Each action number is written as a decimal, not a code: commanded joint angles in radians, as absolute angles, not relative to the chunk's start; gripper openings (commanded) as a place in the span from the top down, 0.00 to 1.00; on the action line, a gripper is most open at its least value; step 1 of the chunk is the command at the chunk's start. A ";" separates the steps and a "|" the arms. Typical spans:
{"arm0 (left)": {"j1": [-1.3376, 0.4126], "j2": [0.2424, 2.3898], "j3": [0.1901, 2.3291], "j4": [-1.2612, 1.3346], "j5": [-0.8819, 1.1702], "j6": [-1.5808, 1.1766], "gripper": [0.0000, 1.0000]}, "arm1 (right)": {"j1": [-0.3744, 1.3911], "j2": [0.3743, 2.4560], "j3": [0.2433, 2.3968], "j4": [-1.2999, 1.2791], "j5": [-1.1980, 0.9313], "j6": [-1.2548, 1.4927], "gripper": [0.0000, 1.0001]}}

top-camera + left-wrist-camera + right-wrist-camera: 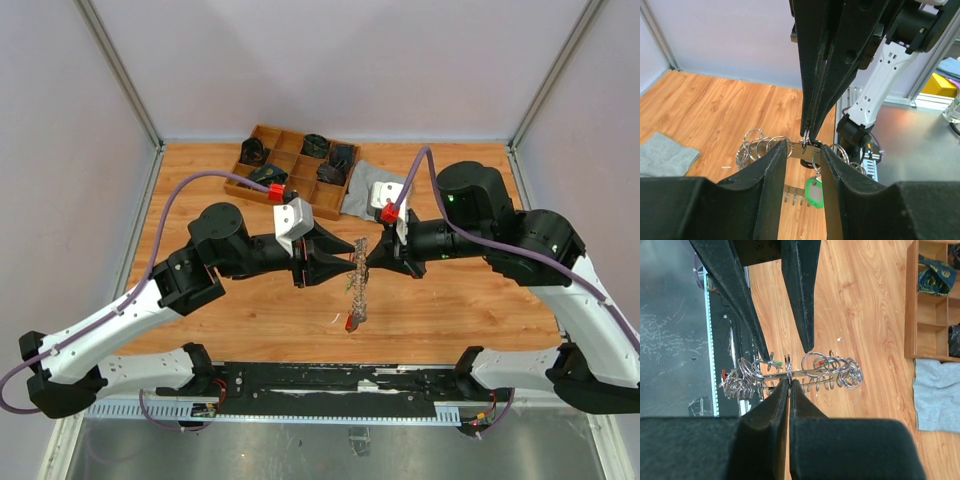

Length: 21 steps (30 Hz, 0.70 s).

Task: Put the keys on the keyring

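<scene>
The keyring [358, 290], a metal strip crowded with silver rings and keys, hangs above the table between both grippers. My right gripper [789, 381] is shut on one ring of the keyring [815, 372]. My left gripper [803, 150] is open, both fingertips on the same side of the strip [797, 150]. A key with a green tag [814, 192] dangles from a ring between the left fingers. A red tag [350, 323] hangs at the keyring's lower end. In the top view the left gripper [345, 262] and right gripper [370, 262] meet tip to tip.
A wooden compartment tray [268, 132] holding dark items stands at the back of the table. Beside it lies a grey cloth [360, 195]. Small white scraps [335, 318] lie on the wood near the keyring.
</scene>
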<state>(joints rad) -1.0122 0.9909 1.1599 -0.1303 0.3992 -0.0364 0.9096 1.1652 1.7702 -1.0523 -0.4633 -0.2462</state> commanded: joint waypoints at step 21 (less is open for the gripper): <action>-1.021 1.068 1.222 -0.224 0.401 0.027 0.84 | 0.992 1.267 1.908 -1.210 -0.339 -0.277 1.00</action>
